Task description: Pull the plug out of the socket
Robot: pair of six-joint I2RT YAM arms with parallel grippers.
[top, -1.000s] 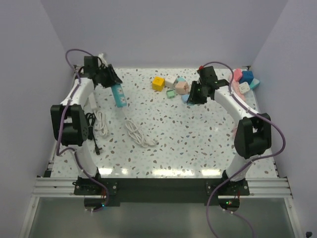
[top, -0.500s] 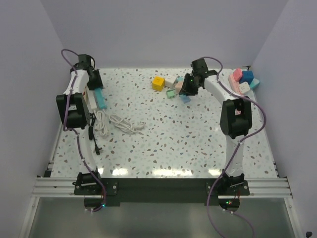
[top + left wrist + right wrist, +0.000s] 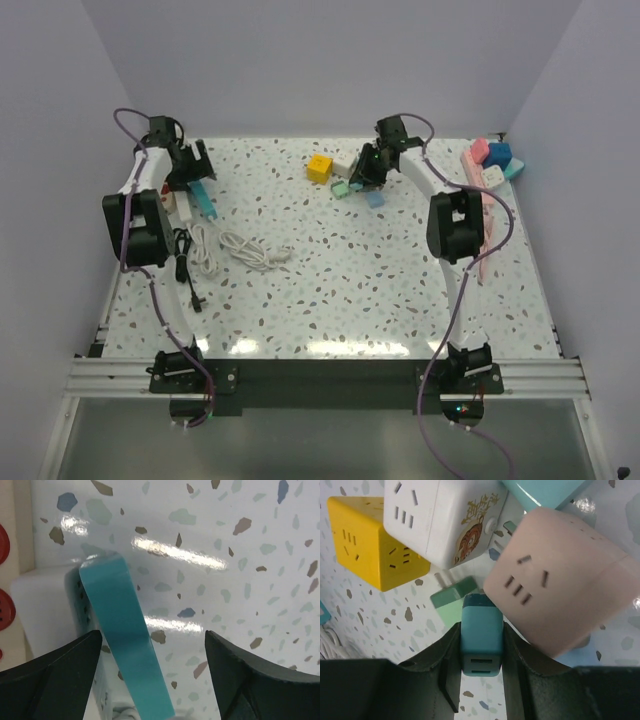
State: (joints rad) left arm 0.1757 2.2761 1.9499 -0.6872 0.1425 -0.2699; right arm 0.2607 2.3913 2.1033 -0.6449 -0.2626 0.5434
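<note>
Jaws on the right arm pinch a teal plug (image 3: 481, 642) by its two long sides, the right gripper (image 3: 481, 626) pressed flat against it, while the left gripper (image 3: 151, 640) stands spread wide with bare gaps inside both fingers. Nearest the arm bases the speckled table (image 3: 400, 290) lies open across its nearest strip and right of centre, giving free room toward the front edge. Further in on the left, a black cable (image 3: 185, 262) and a coiled white cable (image 3: 250, 250) crowd the strip along the left edge. Beyond them the left gripper hangs over a teal power strip (image 3: 122, 630), which runs slantwise between the fingers and lies beside a white strip body (image 3: 45, 610); red buttons (image 3: 6, 607) show at the frame's left edge, and open tabletop spreads to the right. At the far middle of the table the teal plug sits hemmed in: a green plug piece (image 3: 454, 599) with a bare metal pin touches its far left corner, a pink cube socket (image 3: 560, 595) presses close on its right, a white cube socket (image 3: 445, 515) stands behind, and a yellow cube socket (image 3: 365, 540) stands to the left. Whether the plug's far end sits in any socket cannot be told. More coloured blocks (image 3: 492, 163) sit in the far right corner, by the wall.
</note>
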